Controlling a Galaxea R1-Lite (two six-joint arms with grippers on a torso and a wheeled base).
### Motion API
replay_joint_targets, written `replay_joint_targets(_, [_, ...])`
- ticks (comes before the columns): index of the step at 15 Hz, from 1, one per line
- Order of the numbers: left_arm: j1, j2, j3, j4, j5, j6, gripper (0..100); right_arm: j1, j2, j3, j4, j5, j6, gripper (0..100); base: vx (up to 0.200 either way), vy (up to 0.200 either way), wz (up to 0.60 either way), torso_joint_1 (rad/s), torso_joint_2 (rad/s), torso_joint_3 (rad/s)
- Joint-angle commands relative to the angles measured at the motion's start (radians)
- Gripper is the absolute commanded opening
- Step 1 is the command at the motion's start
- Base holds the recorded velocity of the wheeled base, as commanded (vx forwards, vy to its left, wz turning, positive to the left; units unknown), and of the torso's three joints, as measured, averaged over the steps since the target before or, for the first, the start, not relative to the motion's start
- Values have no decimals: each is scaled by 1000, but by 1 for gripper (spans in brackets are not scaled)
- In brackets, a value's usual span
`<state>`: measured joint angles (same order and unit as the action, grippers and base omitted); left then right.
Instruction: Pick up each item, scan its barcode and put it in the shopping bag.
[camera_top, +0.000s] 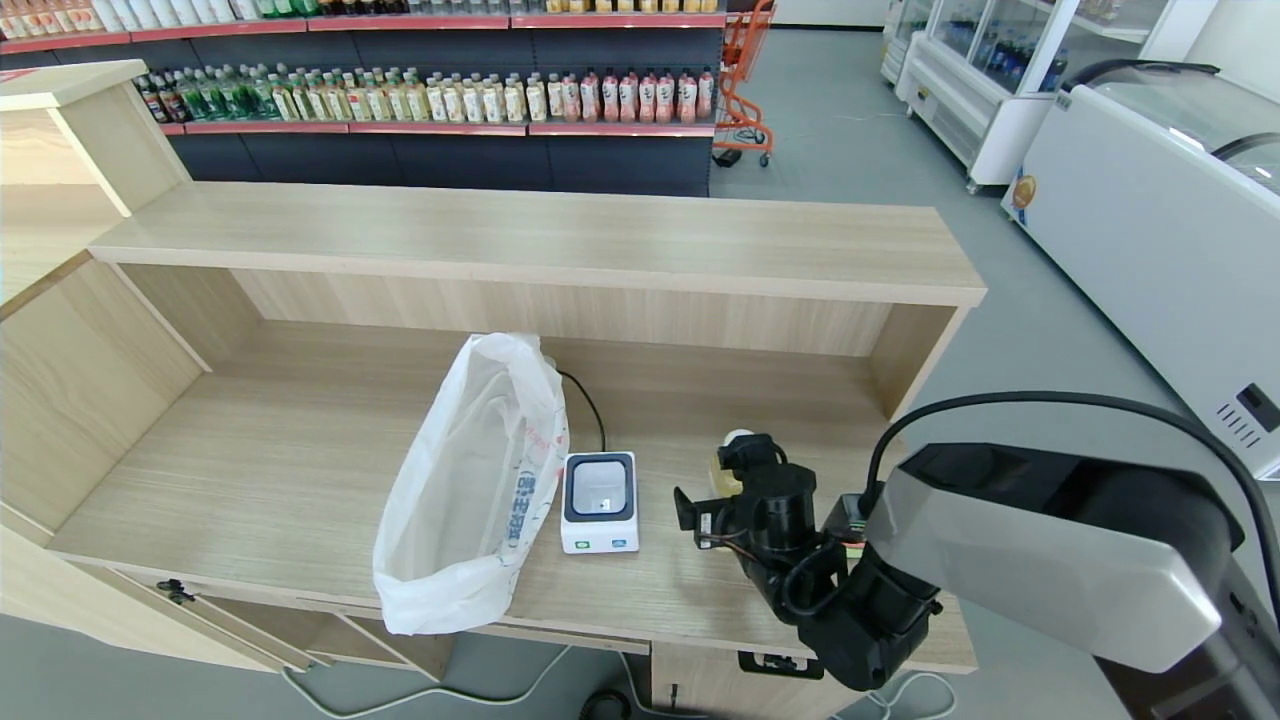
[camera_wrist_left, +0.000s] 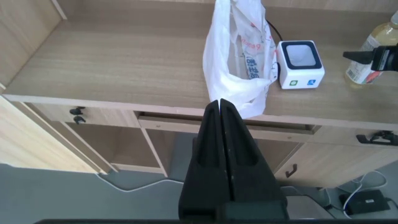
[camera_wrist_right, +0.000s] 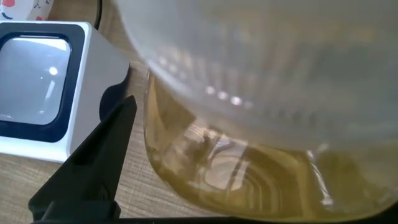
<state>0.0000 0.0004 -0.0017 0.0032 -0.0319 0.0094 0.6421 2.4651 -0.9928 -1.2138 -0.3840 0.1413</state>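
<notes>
A clear bottle (camera_top: 722, 478) of yellowish drink with a white cap stands upright on the wooden counter (camera_top: 300, 450), to the right of the scanner (camera_top: 599, 501). My right gripper (camera_top: 714, 482) is open with the bottle between its fingers. One finger (camera_wrist_right: 93, 168) stands just apart from the bottle (camera_wrist_right: 261, 124), with a strip of counter showing between them. A white plastic shopping bag (camera_top: 470, 490) lies open left of the scanner, its mouth facing up. My left gripper (camera_wrist_left: 221, 106) is shut on nothing, out in front of the counter edge and below the bag (camera_wrist_left: 239, 56).
The scanner's black cable (camera_top: 588, 400) runs toward the back wall of the counter recess. A raised shelf (camera_top: 540, 240) tops the counter's far side, and side walls close the recess. Drawer fronts with handles (camera_wrist_left: 77, 114) sit under the front edge.
</notes>
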Motion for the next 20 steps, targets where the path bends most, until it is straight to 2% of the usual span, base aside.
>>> replay_joint_targets(1, [0, 1, 0, 0, 0, 0, 0, 1, 3, -3, -1, 1, 0, 100, 0, 0, 0, 0, 0, 0])
replay_joint_targets(3, [0, 1, 0, 0, 0, 0, 0, -1, 2, -4, -13, 2, 3, 100, 0, 0, 0, 0, 0, 0])
replay_joint_targets(4, [0, 0, 0, 0, 0, 0, 0, -4, 3, -1, -24, 4, 0, 0, 0, 0, 0, 0, 0, 0])
replay_joint_targets(16, [0, 1, -1, 1, 0, 0, 0, -30, -75, 74, -10, 13, -12, 0, 0, 0, 0, 0, 0, 0])
replay_joint_targets(17, [0, 0, 0, 0, 0, 0, 0, -35, -133, 72, 30, 28, 17, 0, 0, 0, 0, 0, 0, 0])
replay_joint_targets(20, [0, 0, 0, 0, 0, 0, 0, -93, -353, 37, 252, 172, 143, 0, 0, 0, 0, 0, 0, 0])
